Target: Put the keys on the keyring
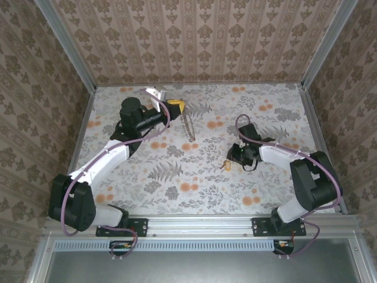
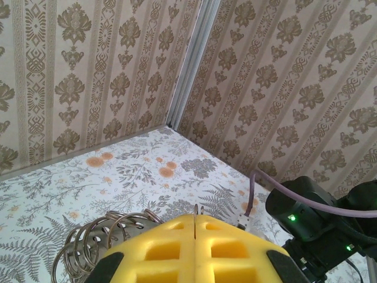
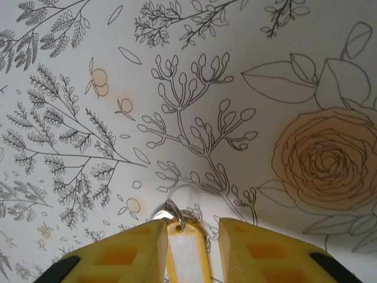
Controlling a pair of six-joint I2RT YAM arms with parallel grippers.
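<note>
My left gripper [image 2: 195,229] is pinched shut on the keyring [image 1: 188,127], far left; fingers of my right gripper [image 3: 193,239] stand apart, straddling the yellow key [image 3: 185,252], nearer right.

I count on my table [image 1: 200,177]: keyring [image 1: 189,127], one, of several wire coils; key [image 3: 185,254], one, yellow-headed, bearing one small ring [image 3: 172,207]; tools, two: left tool [image 2: 194,236], right tool [image 3: 193,230].

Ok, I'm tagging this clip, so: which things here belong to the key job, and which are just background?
Job: thin dull-metal keyring hoop, pinched in the left gripper; small yellow-headed key, inside the open right gripper.
Background: purple looped cables; floral table cover; patterned wallpaper walls.
</note>
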